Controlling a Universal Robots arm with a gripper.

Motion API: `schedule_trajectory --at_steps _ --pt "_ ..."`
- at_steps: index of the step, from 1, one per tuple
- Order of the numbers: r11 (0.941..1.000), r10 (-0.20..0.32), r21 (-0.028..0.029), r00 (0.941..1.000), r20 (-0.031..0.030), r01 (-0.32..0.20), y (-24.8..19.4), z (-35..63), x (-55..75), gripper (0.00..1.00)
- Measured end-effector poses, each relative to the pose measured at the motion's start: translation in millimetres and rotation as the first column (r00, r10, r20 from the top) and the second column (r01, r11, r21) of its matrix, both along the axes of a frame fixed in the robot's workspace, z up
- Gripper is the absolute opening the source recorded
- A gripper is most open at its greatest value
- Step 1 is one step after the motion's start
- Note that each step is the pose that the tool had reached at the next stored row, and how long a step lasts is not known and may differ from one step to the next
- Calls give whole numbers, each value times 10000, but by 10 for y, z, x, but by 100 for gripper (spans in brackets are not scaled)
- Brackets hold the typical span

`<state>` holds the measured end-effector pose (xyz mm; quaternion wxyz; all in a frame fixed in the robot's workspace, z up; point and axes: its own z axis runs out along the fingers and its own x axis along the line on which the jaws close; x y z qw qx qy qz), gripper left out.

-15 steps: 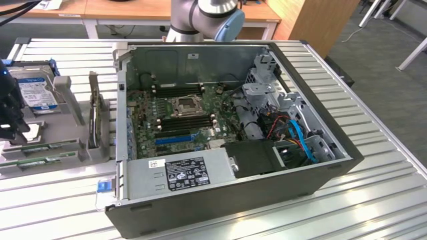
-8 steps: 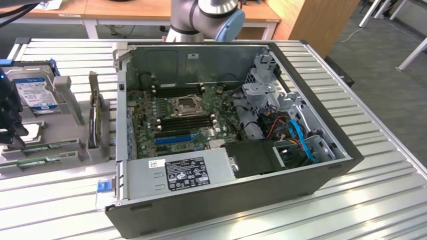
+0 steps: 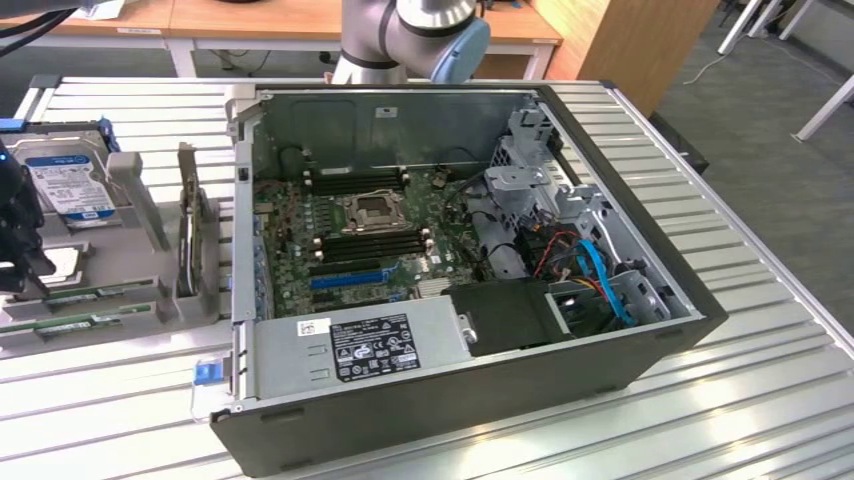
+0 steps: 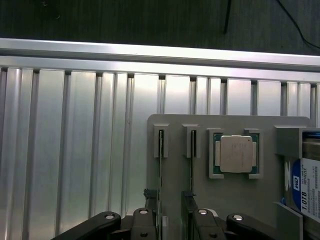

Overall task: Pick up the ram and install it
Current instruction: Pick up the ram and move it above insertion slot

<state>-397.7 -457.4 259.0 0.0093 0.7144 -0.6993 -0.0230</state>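
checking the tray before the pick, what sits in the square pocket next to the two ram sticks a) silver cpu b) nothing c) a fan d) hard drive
a: a silver cpu lies in that pocket of the tray, between the ram and the hard drive.

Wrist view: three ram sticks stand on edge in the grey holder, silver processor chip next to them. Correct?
Not quite. The wrist view shows two sticks, not three: the first ram stick and the second ram stick, both standing on edge in the grey holder. The silver processor chip does sit next to them.
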Motion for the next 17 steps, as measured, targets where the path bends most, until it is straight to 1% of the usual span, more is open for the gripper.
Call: schedule_trajectory --at_steps 4,6,17 --pt "10000 1 -1 10000 0 -1 -1 0 0 33" --pt "10000 1 1 10000 1 -1 -2 -15 0 33" --pt "10000 1 0 10000 1 -1 -12 -188 0 33"
